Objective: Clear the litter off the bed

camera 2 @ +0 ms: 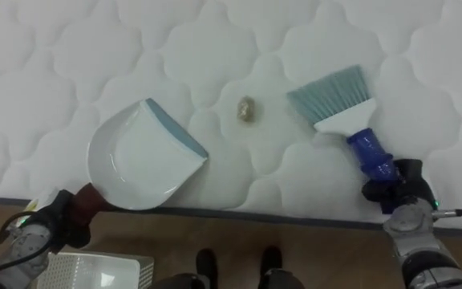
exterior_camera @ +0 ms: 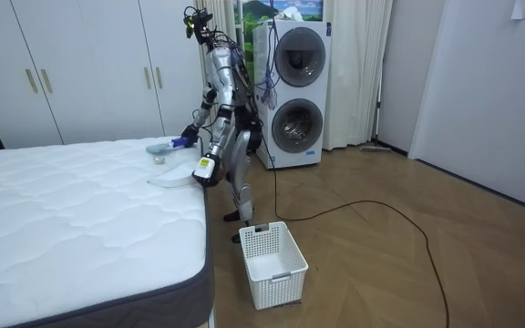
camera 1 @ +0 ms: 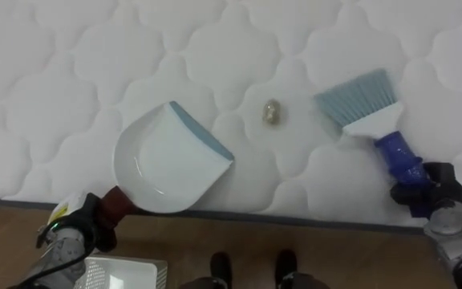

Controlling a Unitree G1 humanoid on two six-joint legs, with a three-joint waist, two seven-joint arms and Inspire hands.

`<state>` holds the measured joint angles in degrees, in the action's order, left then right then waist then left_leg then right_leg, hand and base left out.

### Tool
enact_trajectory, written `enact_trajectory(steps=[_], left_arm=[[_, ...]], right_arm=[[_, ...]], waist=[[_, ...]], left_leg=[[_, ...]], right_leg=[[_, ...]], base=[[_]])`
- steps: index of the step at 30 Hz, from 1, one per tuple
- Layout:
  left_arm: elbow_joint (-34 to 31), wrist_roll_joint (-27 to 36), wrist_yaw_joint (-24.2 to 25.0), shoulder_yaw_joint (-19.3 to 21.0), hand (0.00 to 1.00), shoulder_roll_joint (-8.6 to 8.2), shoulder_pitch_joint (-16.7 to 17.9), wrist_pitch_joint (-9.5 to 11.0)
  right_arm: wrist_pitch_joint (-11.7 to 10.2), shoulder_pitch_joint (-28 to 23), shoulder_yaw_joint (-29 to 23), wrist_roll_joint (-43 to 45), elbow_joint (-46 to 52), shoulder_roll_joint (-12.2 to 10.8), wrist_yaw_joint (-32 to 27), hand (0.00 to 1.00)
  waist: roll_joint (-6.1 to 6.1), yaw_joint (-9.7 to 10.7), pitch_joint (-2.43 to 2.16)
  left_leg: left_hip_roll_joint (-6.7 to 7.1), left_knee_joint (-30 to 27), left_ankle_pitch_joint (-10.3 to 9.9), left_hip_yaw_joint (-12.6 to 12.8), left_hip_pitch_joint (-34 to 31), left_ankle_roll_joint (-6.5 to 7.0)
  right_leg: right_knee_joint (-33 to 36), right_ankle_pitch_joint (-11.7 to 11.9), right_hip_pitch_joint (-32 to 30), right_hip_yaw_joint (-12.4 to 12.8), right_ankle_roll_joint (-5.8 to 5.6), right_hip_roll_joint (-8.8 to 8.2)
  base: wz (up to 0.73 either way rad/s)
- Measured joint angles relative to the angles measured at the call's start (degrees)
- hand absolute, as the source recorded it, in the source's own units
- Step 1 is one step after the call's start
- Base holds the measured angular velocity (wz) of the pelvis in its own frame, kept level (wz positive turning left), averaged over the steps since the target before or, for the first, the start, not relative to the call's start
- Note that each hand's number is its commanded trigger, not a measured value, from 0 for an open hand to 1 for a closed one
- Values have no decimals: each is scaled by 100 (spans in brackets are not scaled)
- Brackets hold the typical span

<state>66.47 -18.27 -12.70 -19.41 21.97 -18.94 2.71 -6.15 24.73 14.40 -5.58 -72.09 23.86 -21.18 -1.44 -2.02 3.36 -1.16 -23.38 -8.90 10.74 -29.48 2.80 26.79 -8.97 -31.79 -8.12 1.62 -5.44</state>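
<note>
So: L hand [camera 1: 87,221] tight round dustpan [camera 1: 163,164] handle, R hand [camera 1: 427,190] round brush [camera 1: 363,104] handle, at bed [camera 1: 54,96] edge.

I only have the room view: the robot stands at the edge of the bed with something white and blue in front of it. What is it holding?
Observer: Its left hand grips the dark red handle of a white dustpan. Its right hand grips the blue handle of a brush with pale blue bristles.
Visitor: Is there any dirt to sweep?
Observer: One small brownish lump lies on the mattress, between the brush and the dustpan's lip, touching neither.
Visitor: Anything in the pan yet?
Observer: No, the pan is bare inside.
</note>
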Motion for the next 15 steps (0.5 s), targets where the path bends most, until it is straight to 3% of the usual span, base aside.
enact_trajectory(steps=[7,9,13,15], left_arm=[[3,-128,-1,-3,100,19,-99,-134],[-6,-272,-2,9,100,18,-135,-173],[-91,-445,-23,50,100,83,-160,-247],[-204,-496,-28,27,100,223,-169,-265]], right_arm=[[139,77,8,468,-149,60,12,100],[267,154,1,942,-170,165,13,100],[400,277,3,1869,-172,386,18,100],[480,423,55,2491,-172,587,16,100]], waist=[[36,-1,15],[60,-9,15],[225,-51,18],[367,-70,9]], left_leg=[[3,-30,0,-6,-9,1],[19,-28,4,-2,-14,7],[54,-26,8,49,-13,14],[31,-28,11,71,-13,18]], right_leg=[[-1,5,9,-33,-8,-18],[52,-2,-22,-31,-12,-40],[196,-49,-114,68,-20,-63],[180,-45,-118,67,-10,-47]], base=[[0],[0],[-6],[-2]])
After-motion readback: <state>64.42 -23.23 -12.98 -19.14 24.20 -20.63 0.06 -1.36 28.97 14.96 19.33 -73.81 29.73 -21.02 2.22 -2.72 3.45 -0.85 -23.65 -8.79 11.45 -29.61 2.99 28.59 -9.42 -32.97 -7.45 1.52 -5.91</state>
